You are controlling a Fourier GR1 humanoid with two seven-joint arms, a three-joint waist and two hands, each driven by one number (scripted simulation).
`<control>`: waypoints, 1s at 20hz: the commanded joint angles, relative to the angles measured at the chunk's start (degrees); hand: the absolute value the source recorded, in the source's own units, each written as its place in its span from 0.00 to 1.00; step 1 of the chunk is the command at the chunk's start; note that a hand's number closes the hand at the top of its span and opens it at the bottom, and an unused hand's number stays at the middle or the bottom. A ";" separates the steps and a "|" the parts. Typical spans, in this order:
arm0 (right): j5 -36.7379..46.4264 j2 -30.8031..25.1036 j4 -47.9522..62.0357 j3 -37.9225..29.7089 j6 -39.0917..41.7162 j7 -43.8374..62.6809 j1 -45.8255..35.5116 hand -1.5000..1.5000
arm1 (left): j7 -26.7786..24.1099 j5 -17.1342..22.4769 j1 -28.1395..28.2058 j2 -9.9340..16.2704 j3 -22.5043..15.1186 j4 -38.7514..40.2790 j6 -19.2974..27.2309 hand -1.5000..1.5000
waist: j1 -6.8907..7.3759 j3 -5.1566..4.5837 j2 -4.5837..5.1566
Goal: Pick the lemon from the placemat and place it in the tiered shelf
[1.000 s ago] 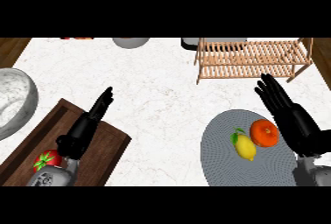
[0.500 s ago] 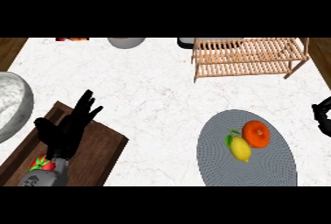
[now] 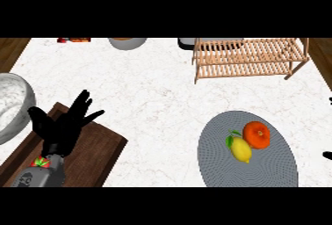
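A yellow lemon (image 3: 241,150) with a green leaf lies on the round grey placemat (image 3: 220,172) at the lower right, touching an orange (image 3: 257,134) beside it. The wooden tiered shelf (image 3: 246,57) stands at the back right with nothing on its slats. My left hand (image 3: 63,125) is open with fingers spread, raised over the dark board at the lower left, far from the lemon. Of my right hand (image 3: 328,154) only a black tip shows at the right edge, beside the placemat.
A dark wooden board (image 3: 91,154) lies at the lower left under my left forearm. A white bowl (image 3: 9,106) sits at the left edge. A grey bowl (image 3: 127,42) and a dark object (image 3: 188,41) stand along the back.
My right hand has drawn away from above the placemat and almost left the view on the right. My left hand has pulled back and slightly left over the board.
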 commanded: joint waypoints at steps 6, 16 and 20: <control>0.27 -5.35 -14.33 4.39 7.87 9.18 3.92 0.00 | 5.45 -0.59 5.04 2.65 1.03 1.90 1.17 0.50 | 0.21 -0.82 0.24; 5.07 -2.81 -30.21 11.95 -1.92 41.17 -3.32 0.00 | 1.62 -2.25 5.43 0.47 -0.41 4.68 0.56 0.50 | 1.19 -0.90 0.58; 13.01 -0.55 -31.85 17.14 -5.20 47.76 -4.01 0.00 | 3.15 -1.43 4.68 1.84 1.06 3.90 0.12 0.50 | 1.30 -0.80 0.62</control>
